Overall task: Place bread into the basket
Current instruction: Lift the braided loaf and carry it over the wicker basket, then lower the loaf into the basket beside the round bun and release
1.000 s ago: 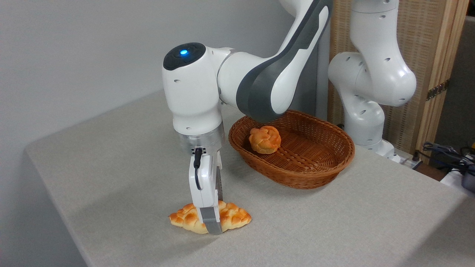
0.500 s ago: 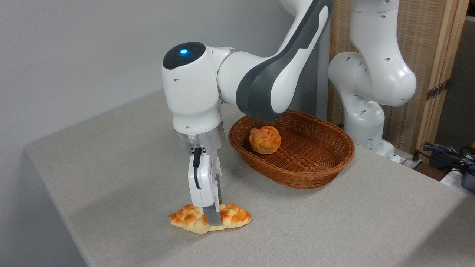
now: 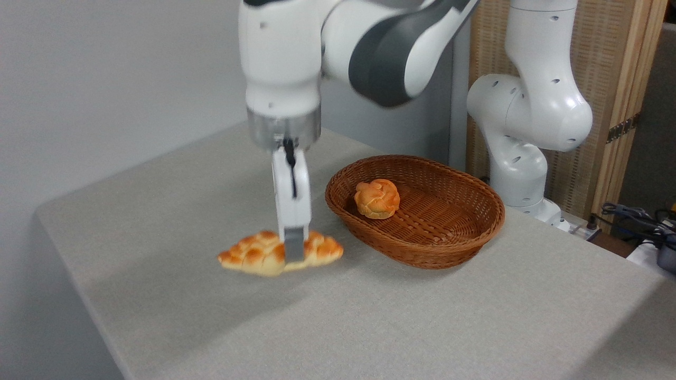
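Claw [image 3: 294, 252] clamped on bread [image 3: 280, 252] mid-length — loaf held above surface [image 3: 211, 316]; basket [image 3: 415, 211] lies to claw's right.

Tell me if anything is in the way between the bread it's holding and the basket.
Nothing visible blocks the path. The gripper holds the bread above the table, left of the basket. Only the near rim must be cleared. A small bun sits inside, leaving most of the floor bare.
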